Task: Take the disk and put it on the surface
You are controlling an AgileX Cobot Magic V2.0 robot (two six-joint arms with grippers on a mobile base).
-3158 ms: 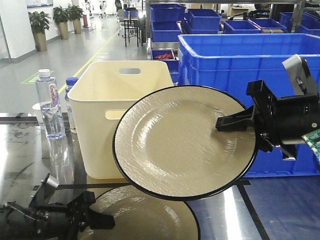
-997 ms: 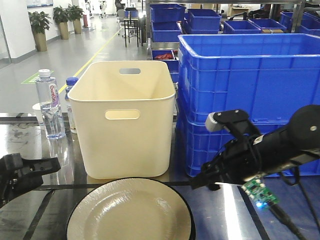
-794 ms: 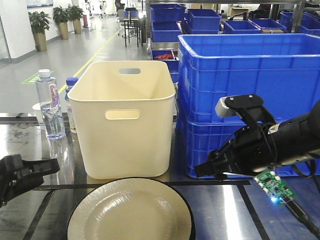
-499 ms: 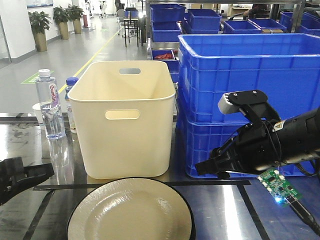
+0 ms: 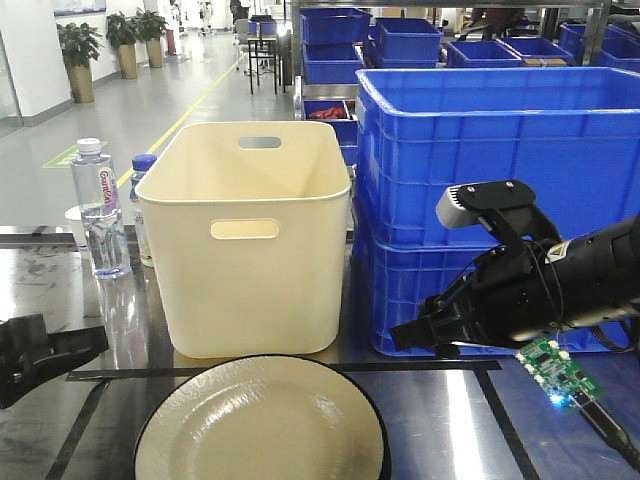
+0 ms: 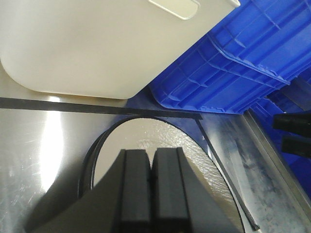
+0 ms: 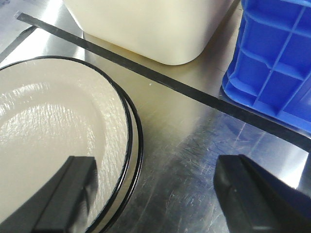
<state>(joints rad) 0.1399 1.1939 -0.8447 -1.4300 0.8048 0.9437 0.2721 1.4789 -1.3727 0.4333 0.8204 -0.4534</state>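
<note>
The disk (image 5: 265,425) is a cream plate with a black rim, lying flat on the dark glossy surface (image 5: 445,420) inside the tape lines. In the right wrist view the disk (image 7: 43,116) shows two rims, one plate stacked on another. My right gripper (image 7: 155,174) is open, one finger over the disk's edge and the other over bare surface (image 7: 194,141). From the front, the right gripper (image 5: 405,337) hangs just right of the disk. My left gripper (image 6: 151,158) is shut on nothing to the left of the disk (image 6: 165,141); from the front, the left gripper (image 5: 85,342) sits at the left.
A cream bin (image 5: 245,240) stands right behind the disk, with stacked blue crates (image 5: 500,150) to its right. A water bottle (image 5: 100,205) stands at the back left. Black tape (image 5: 420,366) runs across the surface behind the disk.
The right gripper held the disk in the air 3.2 s ago; now the disk lies on the plate below and that gripper is open. The left gripper has drawn back left.
</note>
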